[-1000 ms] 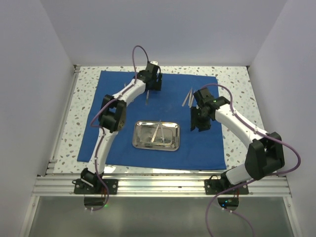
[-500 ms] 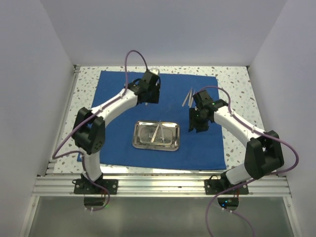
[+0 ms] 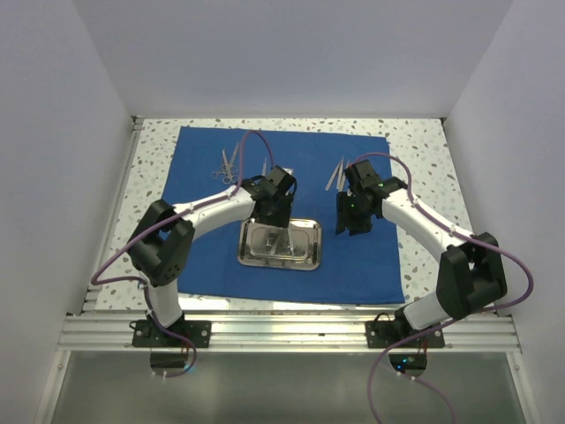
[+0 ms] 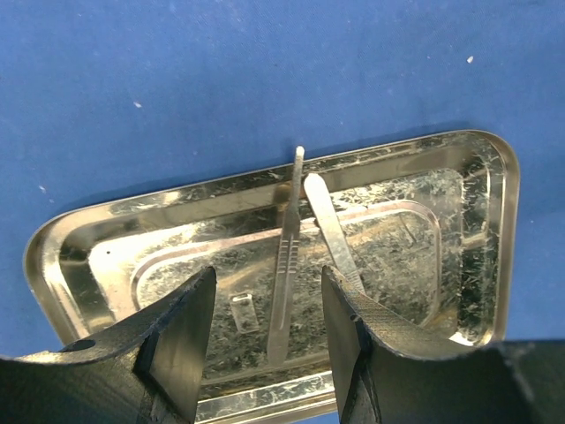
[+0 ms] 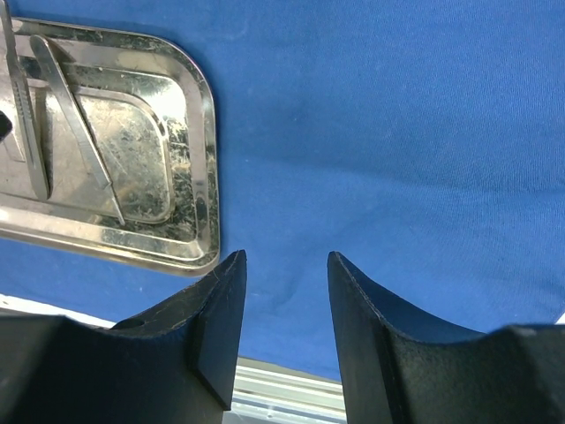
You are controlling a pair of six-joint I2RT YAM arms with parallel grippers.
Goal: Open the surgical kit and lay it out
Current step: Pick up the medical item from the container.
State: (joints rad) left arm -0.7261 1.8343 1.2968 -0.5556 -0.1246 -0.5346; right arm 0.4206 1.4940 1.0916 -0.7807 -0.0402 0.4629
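The blue wrap [image 3: 371,256] lies fully spread on the desk, with the steel tray [image 3: 305,246] toward its near edge. The far-left instruments [image 3: 226,164] and the far-right instruments [image 3: 337,174] are laid out. Two tray instruments [image 4: 284,265] are not yet moved. The left gripper [image 4: 267,305] hovers spread above them. The right gripper [image 5: 284,291] is spread and empty over the cloth.

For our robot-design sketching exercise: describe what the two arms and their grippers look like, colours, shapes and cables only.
Both the left arm and right arm have white tubular links, chunky black joint housings and a looping purple cable. The left gripper and right gripper each have two matte black, wedge-shaped fingers.
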